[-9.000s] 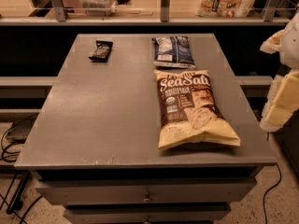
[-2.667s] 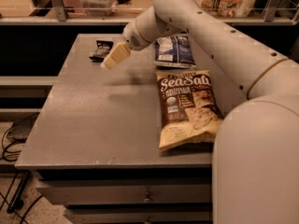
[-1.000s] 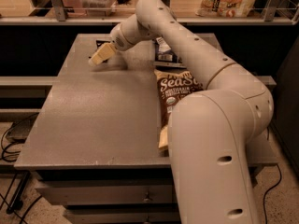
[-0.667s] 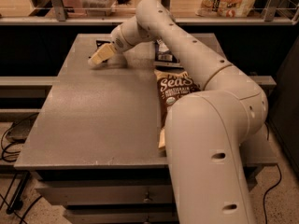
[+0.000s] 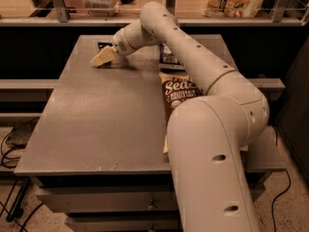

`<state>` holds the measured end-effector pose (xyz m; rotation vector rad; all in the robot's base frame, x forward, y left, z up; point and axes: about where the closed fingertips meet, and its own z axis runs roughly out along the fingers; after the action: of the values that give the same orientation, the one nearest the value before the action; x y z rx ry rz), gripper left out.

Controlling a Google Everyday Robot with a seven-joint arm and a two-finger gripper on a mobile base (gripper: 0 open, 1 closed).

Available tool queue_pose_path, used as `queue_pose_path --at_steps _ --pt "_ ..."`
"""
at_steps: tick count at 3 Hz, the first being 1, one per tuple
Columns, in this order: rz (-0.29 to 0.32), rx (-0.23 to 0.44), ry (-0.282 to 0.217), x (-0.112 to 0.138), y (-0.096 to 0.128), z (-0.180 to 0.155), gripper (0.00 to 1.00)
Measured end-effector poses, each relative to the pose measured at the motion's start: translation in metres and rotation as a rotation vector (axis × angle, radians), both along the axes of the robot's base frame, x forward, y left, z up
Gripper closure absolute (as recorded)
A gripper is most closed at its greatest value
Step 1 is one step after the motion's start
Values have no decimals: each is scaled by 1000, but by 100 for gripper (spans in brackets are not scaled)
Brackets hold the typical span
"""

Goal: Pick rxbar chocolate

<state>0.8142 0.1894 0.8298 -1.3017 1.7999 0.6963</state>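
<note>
The rxbar chocolate is a small black bar at the far left of the grey table. Only its far corner shows, because my gripper covers the rest. My gripper is at the end of the cream arm, which reaches across the table from the right. The gripper is low over the bar, close to the table top. I cannot tell whether it touches the bar.
A tan-and-brown "Sea Salt" chip bag lies right of centre, partly behind my arm. A blue-and-white snack bag lies behind it, mostly hidden by the arm. A shelf with a rail runs along the back. Drawers sit below the table front.
The arm has swung in from the right edge across the table to the bar. Over the last second the gripper has stayed almost still over the bar.
</note>
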Motion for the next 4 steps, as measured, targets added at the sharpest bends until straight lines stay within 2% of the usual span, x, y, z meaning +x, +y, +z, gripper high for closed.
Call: queue_pose_path --at_steps 2,3,4 --pt "4 -2 -3 -1 1 4 88" --pt "4 -2 -3 -1 1 7 100" --pt "4 -2 -3 -1 1 7 100"
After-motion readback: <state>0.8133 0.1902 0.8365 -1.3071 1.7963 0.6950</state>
